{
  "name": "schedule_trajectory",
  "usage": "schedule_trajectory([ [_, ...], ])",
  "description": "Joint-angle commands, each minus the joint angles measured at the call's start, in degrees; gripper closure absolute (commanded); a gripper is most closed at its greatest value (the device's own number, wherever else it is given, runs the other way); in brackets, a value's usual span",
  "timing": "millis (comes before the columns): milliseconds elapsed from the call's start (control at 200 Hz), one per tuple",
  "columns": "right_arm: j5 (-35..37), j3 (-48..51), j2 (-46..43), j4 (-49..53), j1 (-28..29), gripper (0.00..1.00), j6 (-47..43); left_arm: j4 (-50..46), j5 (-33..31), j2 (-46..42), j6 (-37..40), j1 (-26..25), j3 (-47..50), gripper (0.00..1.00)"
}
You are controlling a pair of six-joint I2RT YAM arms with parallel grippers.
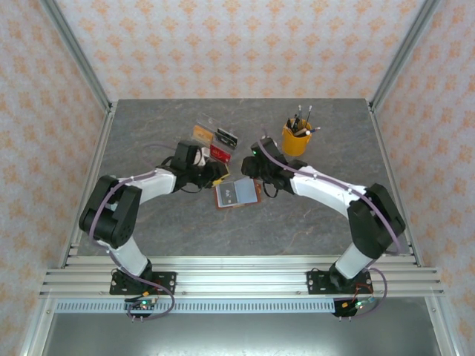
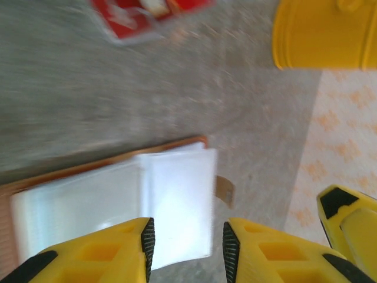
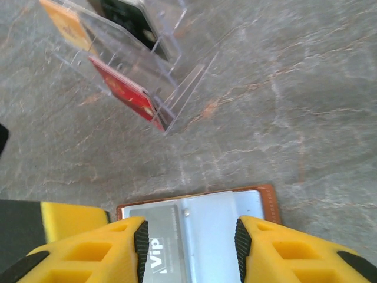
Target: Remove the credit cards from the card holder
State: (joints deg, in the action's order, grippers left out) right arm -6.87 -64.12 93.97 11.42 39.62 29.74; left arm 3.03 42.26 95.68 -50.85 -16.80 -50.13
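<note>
At the near edge of the grey table (image 1: pixel 148 230) the two arms were bolted, and both were bent inward toward its middle; the wallet (image 1: pixel 236 193) was laid open and flat on the table between the arm ends, its brown leather edge showing around pale inner pockets. The left gripper (image 2: pixel 185 247) was held just over the wallet's far left corner; its fingers were set moderately apart with nothing between them, though that view was blurred. The right gripper (image 3: pixel 191 244) was held over the wallet from the other side; its fingers were set moderately apart and nothing was gripped; whether they touched the leather could not be told. A grey card (image 3: pixel 160 236) marked "Vip" was seen seated in a wallet pocket below them. Beyond the wallet a clear stand (image 3: pixel 194 76) was set on the table; an orange card (image 3: pixel 68 23), a red card (image 3: pixel 123 91) and a dark card (image 3: pixel 129 15) were lodged in it. Farther right, a yellow cup (image 1: pixel 295 141) was stood upright, with pens (image 1: pixel 300 119) held in it.
</note>
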Motion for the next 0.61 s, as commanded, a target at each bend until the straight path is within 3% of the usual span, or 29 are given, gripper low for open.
schedule_trajectory([
  [0,-5.7,-4.5,4.6,3.4,2.3,0.53,-3.8,-9.2,-7.0,-4.1,1.9,2.3,2.4,0.61],
  [105,-9.4,-9.1,9.8,7.8,3.8,0.51,-6.1,-9.8,-7.8,-5.9,0.8,3.8,5.0,0.6],
  [330,-4.9,-15.1,16.5,17.6,4.4,0.46,-8.3,-12.3,-9.6,-7.7,1.1,4.0,6.2,0.49],
  [601,-5.4,-19.5,22.4,24.3,4.4,0.51,-11.5,-11.6,-7.9,-8.3,1.3,3.8,6.3,0.39],
])
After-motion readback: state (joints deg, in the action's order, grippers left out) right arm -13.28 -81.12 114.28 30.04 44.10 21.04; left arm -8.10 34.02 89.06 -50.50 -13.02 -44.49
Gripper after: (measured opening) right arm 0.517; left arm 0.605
